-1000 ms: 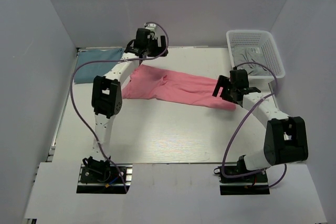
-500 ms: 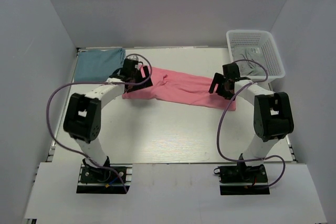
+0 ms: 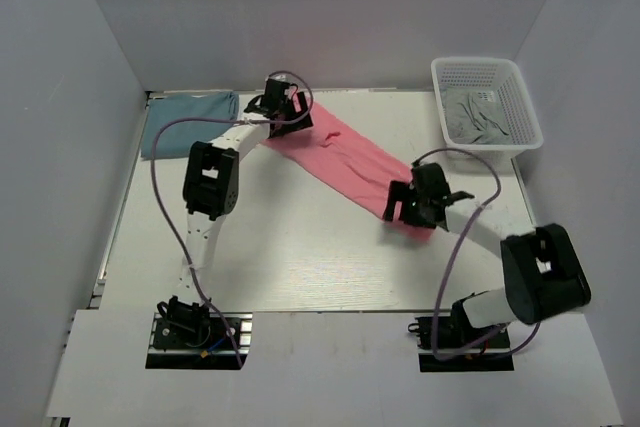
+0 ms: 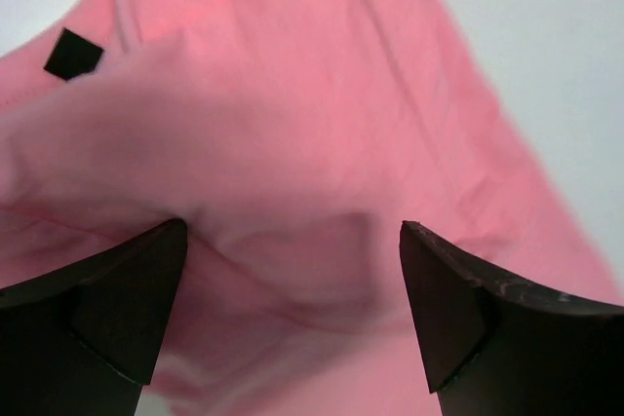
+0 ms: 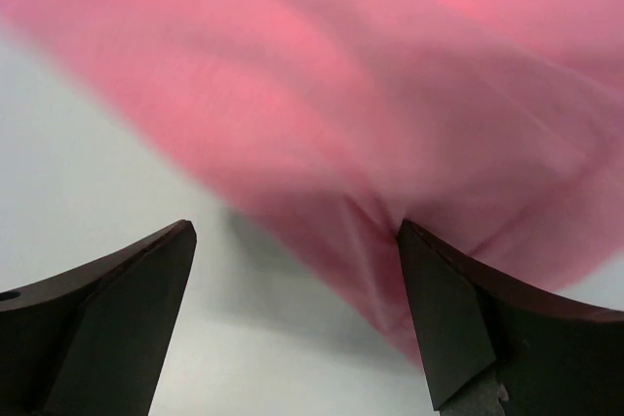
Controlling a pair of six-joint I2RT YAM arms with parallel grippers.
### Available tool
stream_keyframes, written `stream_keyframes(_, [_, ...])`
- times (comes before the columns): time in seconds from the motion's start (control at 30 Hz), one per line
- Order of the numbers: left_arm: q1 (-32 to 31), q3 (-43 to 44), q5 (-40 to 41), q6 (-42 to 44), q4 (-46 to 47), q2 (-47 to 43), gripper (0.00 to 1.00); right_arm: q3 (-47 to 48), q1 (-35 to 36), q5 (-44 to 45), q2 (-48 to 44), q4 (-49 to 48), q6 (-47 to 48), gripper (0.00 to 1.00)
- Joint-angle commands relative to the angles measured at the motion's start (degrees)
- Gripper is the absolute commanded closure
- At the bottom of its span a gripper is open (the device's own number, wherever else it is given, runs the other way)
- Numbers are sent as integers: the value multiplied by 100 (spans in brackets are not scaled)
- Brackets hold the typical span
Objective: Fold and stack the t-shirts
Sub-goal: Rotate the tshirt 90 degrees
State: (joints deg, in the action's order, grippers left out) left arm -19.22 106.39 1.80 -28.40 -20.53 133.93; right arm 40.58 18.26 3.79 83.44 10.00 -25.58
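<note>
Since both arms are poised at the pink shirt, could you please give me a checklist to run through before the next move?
1. Left gripper open over the pink shirt's far end: ok.
2. Right gripper open at its near end: ok.
3. Pink shirt spread flat for folding: not ok, bunched into a diagonal strip.
4. Blue shirt lying neatly at the far left: ok.
5. Basket clear of the right arm: ok.

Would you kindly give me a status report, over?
Left gripper open over far end of pink t-shirt, right gripper open over near end. Shirt stretched diagonally, unfolded. Teal t-shirt far left, basket far right, both apart.
</note>
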Motion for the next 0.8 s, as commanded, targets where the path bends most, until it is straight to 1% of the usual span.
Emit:
stream_keyframes(0.0, [-82, 1748, -1255, 248, -231, 1550, 0, -665, 765, -1430, -415, 880, -25, 10])
stream_keyframes(0.03, [-142, 2250, -1653, 248, -179, 1897, 0, -700, 1045, -1773, -521, 985, -147, 10])
stream_keyframes(0.07, [-143, 2925, -2048, 248, 4, 2170, 0, -770, 1326, -1933, -643, 1047, -227, 10])
stream_keyframes(0.1, [-143, 3036, -2792, 74, 736, 2486, 0, -779, 1486, -2091, -662, 1030, -297, 10])
stream_keyframes(0.13, [-204, 2985, -3069, -128, 1275, 2541, 0, -779, 1627, -2354, -654, 978, -585, 10])
stream_keyframes(0.17, [-205, 2706, -3211, -626, 1776, 2542, 0, -753, 1993, -2470, -610, 899, -640, 10])
stream_keyframes(0.2, [-266, 2590, -3291, -797, 2233, 2542, 0, -666, 2110, -2584, -575, 829, -658, 10])
stream_keyframes(0.23, [-336, 2676, -3179, -911, 2577, 2594, 0, -552, 2329, -2942, -531, 454, -719, 10])
stream_keyframes(0.3, [-406, 2878, -2889, -983, 2581, 2787, 0, -402, 2585, -3443, -241, 48, -685, 10])
stream_keyframes(0.33, [-407, 3044, -2835, -983, 2581, 2849, 0, -88, 2786, -3560, -119, -85, -607, 10])
stream_keyframes(0.37, [-407, 3046, -2765, -983, 2494, 2919, 0, 63, 2927, -3674, 309, -60, -554, 10])
stream_keyframes(0.4, [-407, 3098, -2599, -983, 2397, 2920, 0, 177, 3042, -3719, 453, -42, -492, 10])
stream_keyframes(0.43, [-407, 3003, -2371, -983, 2283, 2920, 0, 570, 3113, -3728, 750, -51, -422, 10])
stream_keyframes(0.47, [-459, 2932, -2203, -983, 2282, 2850, 0, 705, 3157, -3945, 1031, -7, -378, 10])
stream_keyframes(0.5, [-460, 2931, -1932, -983, 2221, 2849, 0, 941, 3331, -4052, 1147, -50, -281, 10])
stream_keyframes(0.57, [-460, 2931, -1754, -983, 2081, 2849, 0, 1372, 3447, -4167, 1455, -60, -237, 10])
stream_keyframes(0.63, [-460, 2993, -1754, -983, 2018, 2797, 0, 1575, 3631, -3975, 1535, 176, -87, 10])
stream_keyframes(0.7, [-398, 2757, -1482, -921, 1957, 2525, 0, 1813, 3719, -3432, 1465, 379, -43, 10])
stream_keyframes(0.73, [-337, 2547, -1481, -921, 2018, 2437, 0, 1839, 3755, -3220, 1343, 450, -61, 10])
stream_keyframes(0.77, [-336, 2545, -1481, -921, 2018, 2375, 0, 1814, 3764, -3131, 1176, 450, -78, 10])
